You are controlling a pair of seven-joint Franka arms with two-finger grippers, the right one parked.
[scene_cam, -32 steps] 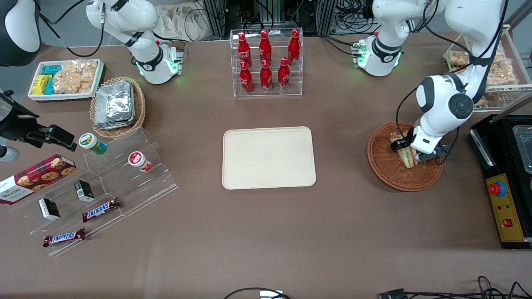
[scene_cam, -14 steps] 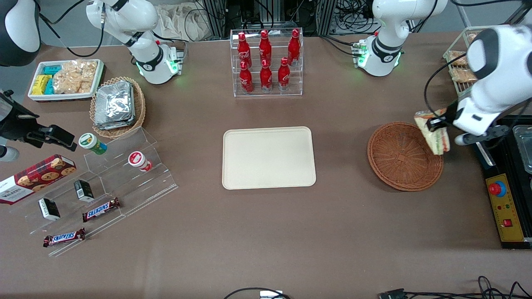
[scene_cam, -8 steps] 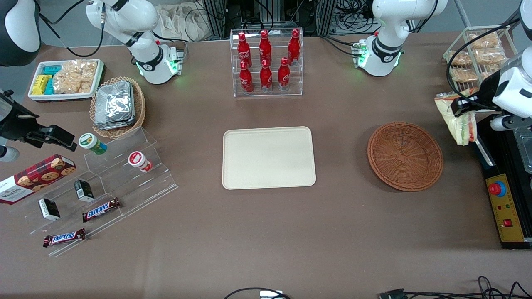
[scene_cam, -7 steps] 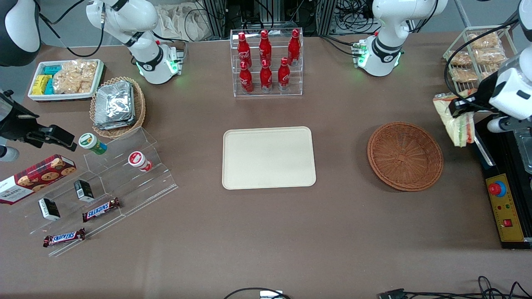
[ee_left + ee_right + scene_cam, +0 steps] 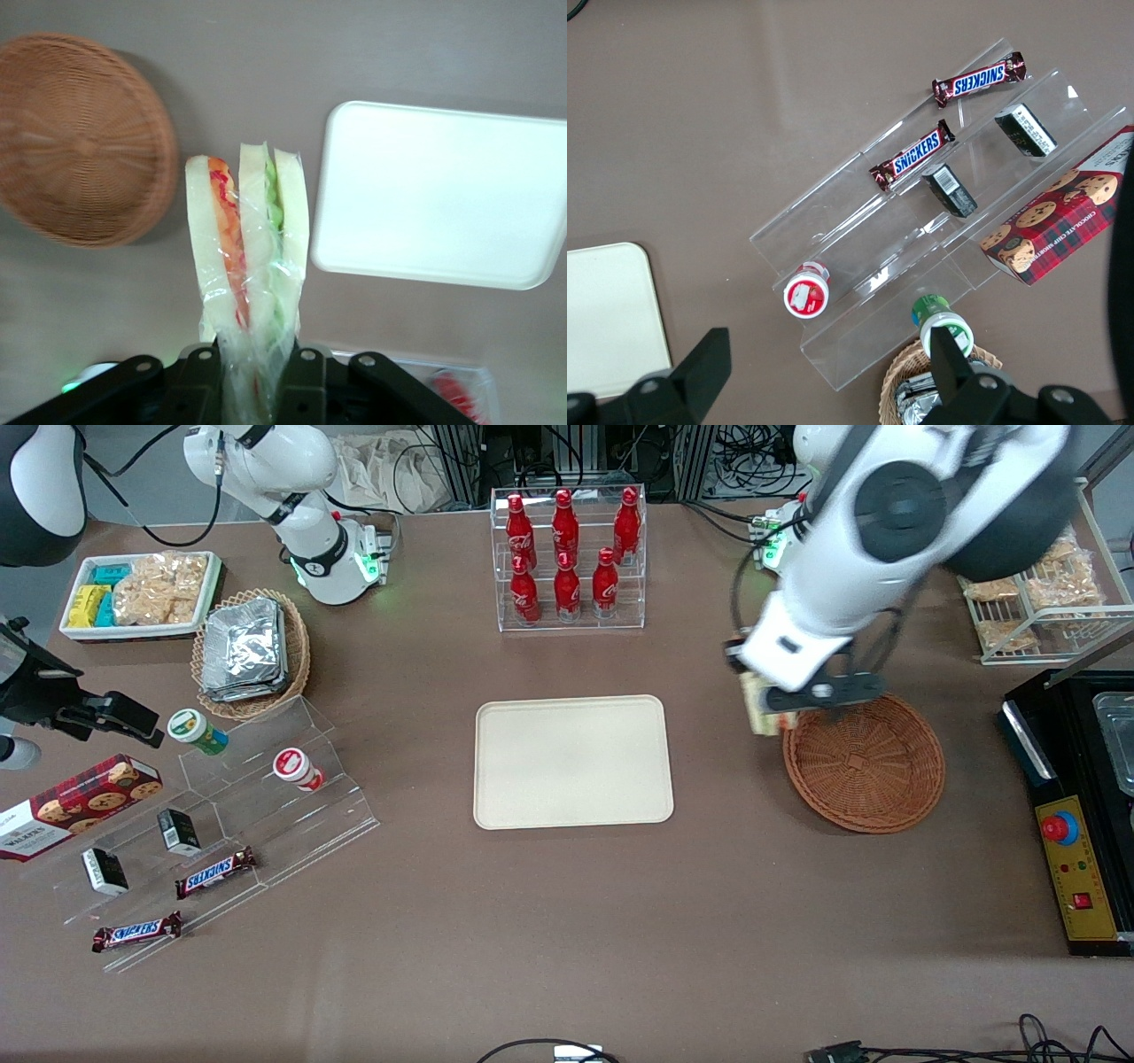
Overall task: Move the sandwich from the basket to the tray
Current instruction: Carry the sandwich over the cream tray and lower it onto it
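1. The gripper (image 5: 769, 710) is hanging in the air above the table (image 5: 567, 921), over the strip between the basket (image 5: 864, 766) and the tray (image 5: 572, 762), just at the basket's rim.
2. Its two fingers (image 5: 205, 376) are pinching the sandwich (image 5: 248, 266) at its narrow end; the wrist view is showing the black pads pressed against the clear wrap on both sides.
3. The sandwich is hanging clear of both basket and tray, touching nothing but the fingers.
4. From the wrist view, its layers are showing edge-on: white bread, a red-orange strip on one side and a green strip on the other.
5. In the front view only a pale sliver of the sandwich (image 5: 760, 707) is peeking out under the wrist, so its tilt is hard to judge there.
6. The basket is sitting on the table toward the working arm's end, with only bare weave showing inside.
7. The tray (image 5: 443, 195) is lying flat at the middle of the table, well apart from the basket, its surface bare.
8. A clear rack of red bottles (image 5: 567, 549) is standing farther from the front camera than the tray.
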